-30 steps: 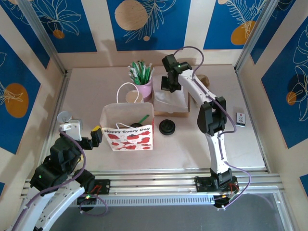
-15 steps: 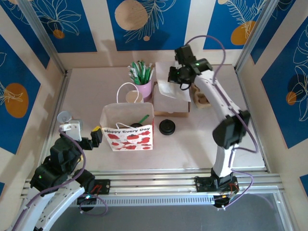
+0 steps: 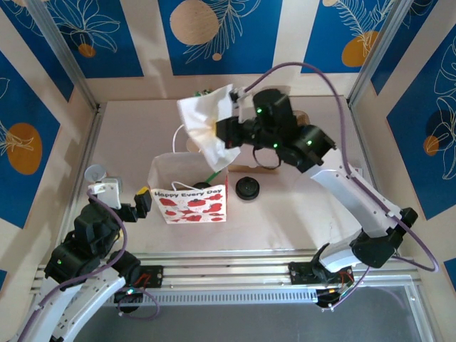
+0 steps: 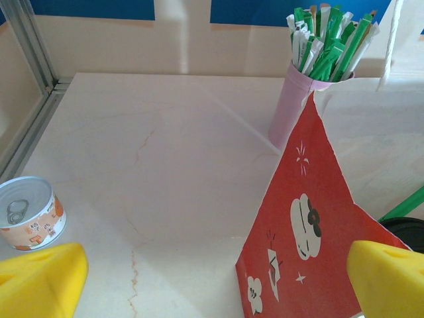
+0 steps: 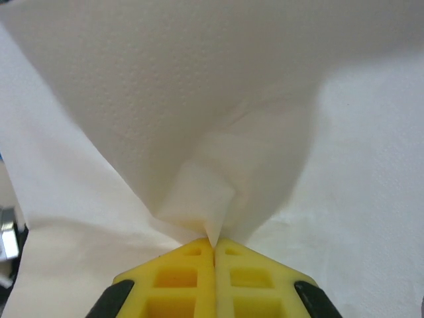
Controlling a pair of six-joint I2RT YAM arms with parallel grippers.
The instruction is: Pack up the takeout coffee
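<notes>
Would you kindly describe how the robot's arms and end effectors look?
The left arm and right arm have white links, black joints with small green lights, and purple cables. The left end effector and right end effector have bright yellow fingers; the right's show square recesses.

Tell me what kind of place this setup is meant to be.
Probably a mock café takeout counter inside a robot test cell: a printed paper bag, a pink cup of straws, and a white napkin pinched by the right gripper.
</notes>
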